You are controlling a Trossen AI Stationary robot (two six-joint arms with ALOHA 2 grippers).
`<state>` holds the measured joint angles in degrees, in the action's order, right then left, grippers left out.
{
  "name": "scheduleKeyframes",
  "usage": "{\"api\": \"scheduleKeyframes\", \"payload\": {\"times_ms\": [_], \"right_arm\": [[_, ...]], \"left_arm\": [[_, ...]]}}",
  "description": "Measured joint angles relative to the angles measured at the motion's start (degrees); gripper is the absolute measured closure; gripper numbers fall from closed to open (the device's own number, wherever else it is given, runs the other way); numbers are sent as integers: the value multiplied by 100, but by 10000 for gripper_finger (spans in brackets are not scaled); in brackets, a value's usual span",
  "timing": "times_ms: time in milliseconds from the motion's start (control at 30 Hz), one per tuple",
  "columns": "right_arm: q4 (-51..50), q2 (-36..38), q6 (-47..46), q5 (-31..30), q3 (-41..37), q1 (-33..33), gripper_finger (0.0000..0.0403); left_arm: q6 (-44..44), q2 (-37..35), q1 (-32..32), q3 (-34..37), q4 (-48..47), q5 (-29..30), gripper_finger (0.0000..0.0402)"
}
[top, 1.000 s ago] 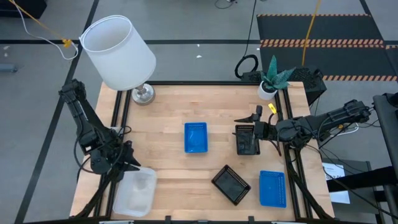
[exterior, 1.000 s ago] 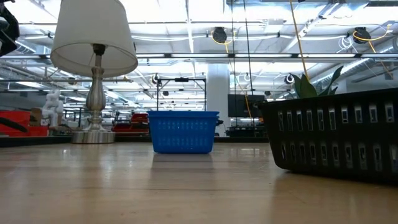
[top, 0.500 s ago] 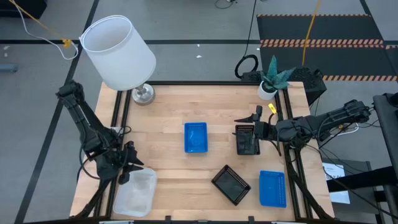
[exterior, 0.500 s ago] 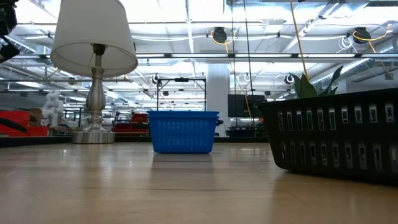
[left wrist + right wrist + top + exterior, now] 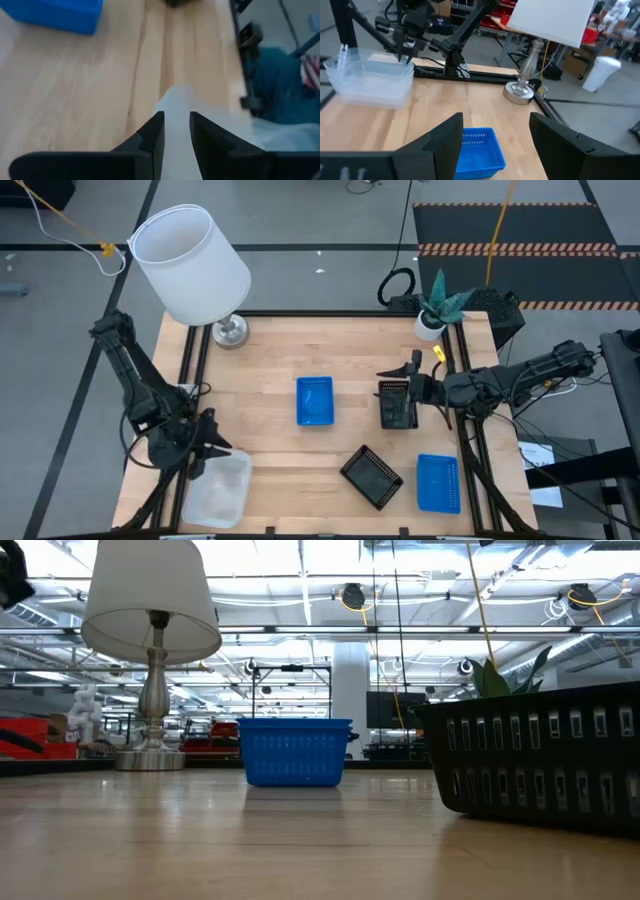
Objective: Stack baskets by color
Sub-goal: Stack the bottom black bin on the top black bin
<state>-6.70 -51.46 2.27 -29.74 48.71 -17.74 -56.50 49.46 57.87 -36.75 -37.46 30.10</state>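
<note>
baskets: 7 countable on the wooden table (image 5: 270,350): 2 blue, 2 black, 3 clear.
clear stack (image 5: 218,490): 3 clear baskets nested at the near left corner; the right wrist view (image 5: 370,80) shows the 3 rims, the high view only 1 pale shape.
blue basket, centre (image 5: 315,400): alone mid-table; also in the low view (image 5: 294,751) and the right wrist view (image 5: 477,152).
blue basket, corner (image 5: 438,482): near right corner, seen only from above.
black basket, right (image 5: 397,404): just beside the right gripper, right of the centre blue one.
black basket, tilted (image 5: 371,476): lies askew between the centre blue basket and the corner blue one; a black basket wall fills the low view's right (image 5: 530,765).
left gripper (image 5: 205,442): at the far edge of the clear stack; its wrist view (image 5: 176,131) shows the fingers close together with a clear rim between them, whether clamped cannot be told.
right gripper (image 5: 410,372): beside the right black basket, fingers spread wide, holding nothing (image 5: 495,135).
lamp (image 5: 192,265): 1, white shade, metal base at the far left corner.
potted plant (image 5: 437,305): 1, far right corner.
</note>
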Motion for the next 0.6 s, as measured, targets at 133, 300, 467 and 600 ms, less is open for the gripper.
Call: {"api": "scheduleKeyframes", "payload": {"times_ms": [133, 300, 467, 600], "right_arm": [[-183, -57, -543, -2, 1, -90, 181], [-604, -431, -1084, 336, 0, -604, 181], [-600, -995, -1680, 753, 15, -1453, 181], [-610, -1441, -2022, 900, 102, -2124, 181]], "left_arm": [[337, -1, -88, -309, -4, 407, 309], [1006, 2, -362, -577, 6, 1007, 309], [1693, 38, -879, -718, 242, 1070, 309], [2358, 158, -1210, -730, 807, 1069, 309]]}}
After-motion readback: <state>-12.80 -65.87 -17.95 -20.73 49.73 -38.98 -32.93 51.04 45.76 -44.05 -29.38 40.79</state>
